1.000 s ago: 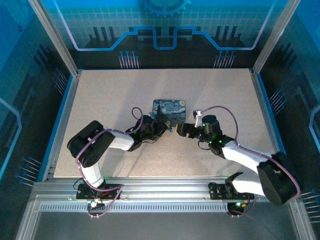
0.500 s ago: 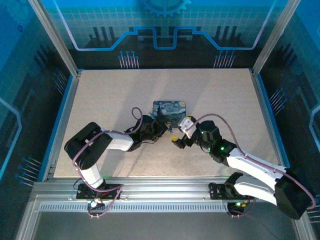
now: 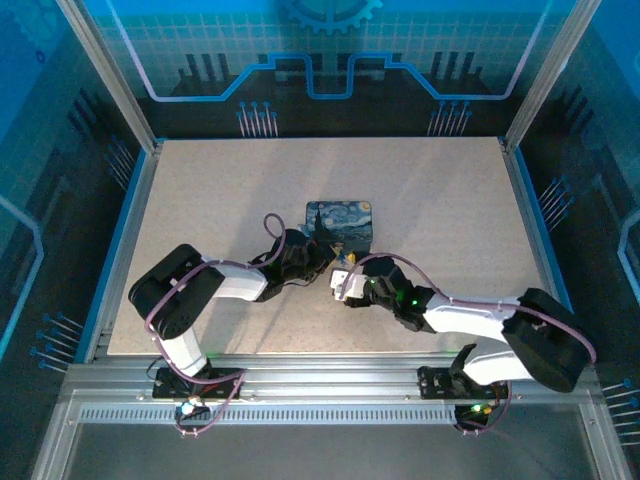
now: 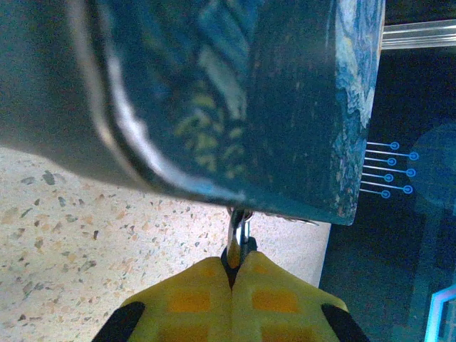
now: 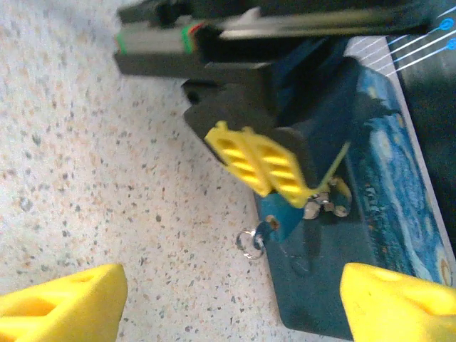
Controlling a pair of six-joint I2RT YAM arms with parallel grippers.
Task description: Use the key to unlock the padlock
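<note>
Right wrist: R fingers [image 5: 64, 303] wide, empty, key [image 5: 252, 242] by tin [image 5: 385, 185], left wrist: L fingers [image 4: 206, 292] pinching padlock [image 4: 239, 239]

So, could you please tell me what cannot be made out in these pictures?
- Left wrist: the left gripper hides the padlock except a metal sliver; the tin is blurred.
- Right wrist: blur; whether the small ring carries the key cannot be told.
- Top external: padlock and ring too small beside the right gripper.

A speckled beige table [image 3: 200, 200] carries the blue swirl-painted tin [image 3: 345, 215] near its middle.
</note>
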